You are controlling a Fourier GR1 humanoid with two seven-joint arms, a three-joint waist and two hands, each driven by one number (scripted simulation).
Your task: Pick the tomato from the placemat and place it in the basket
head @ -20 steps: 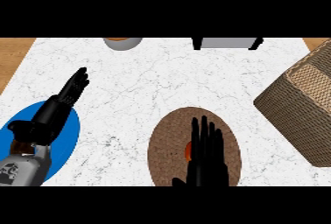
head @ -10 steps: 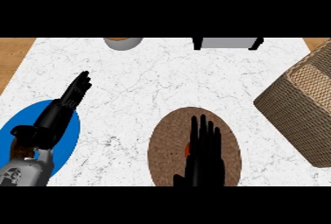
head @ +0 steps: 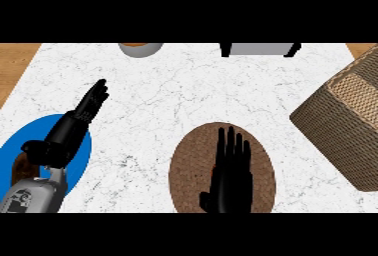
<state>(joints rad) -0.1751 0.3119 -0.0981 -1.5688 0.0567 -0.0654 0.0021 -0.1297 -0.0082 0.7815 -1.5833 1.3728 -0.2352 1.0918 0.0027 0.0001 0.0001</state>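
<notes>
My right hand (head: 229,175) lies over the oval brown placemat (head: 188,165) at the lower middle, open, with straight fingers pointing away from me. The tomato (head: 213,169) is almost wholly hidden under that hand; only a hint of red shows at the hand's left edge. The woven basket (head: 347,120) stands at the right edge, apart from the placemat. My left hand (head: 74,125) rests open at the left, over a blue plate (head: 18,145), fingers pointing up and to the right.
A grey bowl (head: 140,48) and a grey box-like object (head: 258,48) sit at the counter's far edge. The wooden floor (head: 18,65) shows past the counter's left edge. White marble counter (head: 192,90) lies between the placemat and the basket.
My right hand has crept slightly forward over the placemat and hides more of the tomato. The left hand has barely shifted.
</notes>
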